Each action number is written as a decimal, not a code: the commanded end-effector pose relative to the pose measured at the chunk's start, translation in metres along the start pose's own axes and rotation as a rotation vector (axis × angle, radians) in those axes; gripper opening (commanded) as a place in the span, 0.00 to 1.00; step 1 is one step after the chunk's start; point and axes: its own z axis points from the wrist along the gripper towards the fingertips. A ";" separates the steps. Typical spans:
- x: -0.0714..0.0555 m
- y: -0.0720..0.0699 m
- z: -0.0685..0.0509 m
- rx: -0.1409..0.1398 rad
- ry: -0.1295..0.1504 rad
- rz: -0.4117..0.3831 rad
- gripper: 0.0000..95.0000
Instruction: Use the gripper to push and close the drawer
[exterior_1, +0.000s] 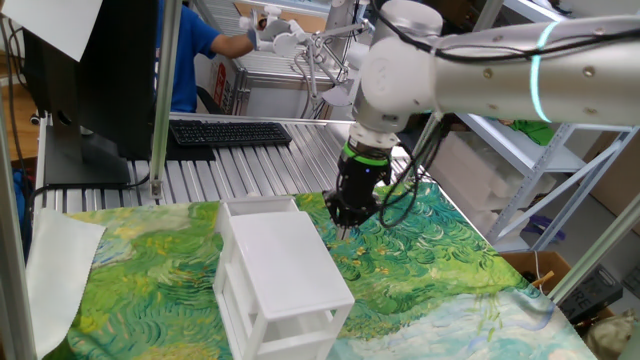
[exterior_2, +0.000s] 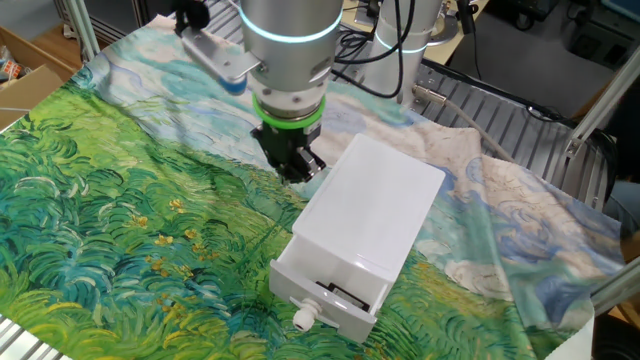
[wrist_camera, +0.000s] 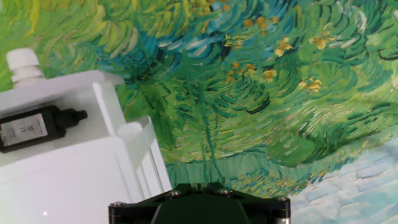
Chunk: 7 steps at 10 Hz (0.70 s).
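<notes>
The small white cabinet (exterior_2: 375, 205) lies on the painted cloth. Its drawer (exterior_2: 330, 292) sticks out a little toward the near edge, with a white knob (exterior_2: 303, 318) on its front. A small black part (exterior_2: 340, 292) lies inside it. My black gripper (exterior_2: 295, 168) hangs well above the table by the cabinet's left side, near its back end, apart from the drawer front. Its fingers look pressed together and hold nothing. In the hand view the drawer (wrist_camera: 68, 149) with its knob (wrist_camera: 23, 62) is at the left, and my gripper (wrist_camera: 198, 188) shows only as a black edge at the bottom.
A green and blue painted cloth (exterior_2: 110, 220) covers the table. A keyboard (exterior_1: 228, 132) and a monitor (exterior_1: 85, 90) stand behind the cabinet (exterior_1: 280, 270). A person in blue (exterior_1: 190, 50) is at the back. Metal shelving (exterior_1: 540, 150) is at the right.
</notes>
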 end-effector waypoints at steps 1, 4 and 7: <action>0.003 -0.001 0.000 0.001 -0.015 0.007 0.00; -0.003 -0.001 0.000 -0.007 -0.040 0.003 0.00; -0.023 0.007 0.008 -0.012 -0.078 0.017 0.00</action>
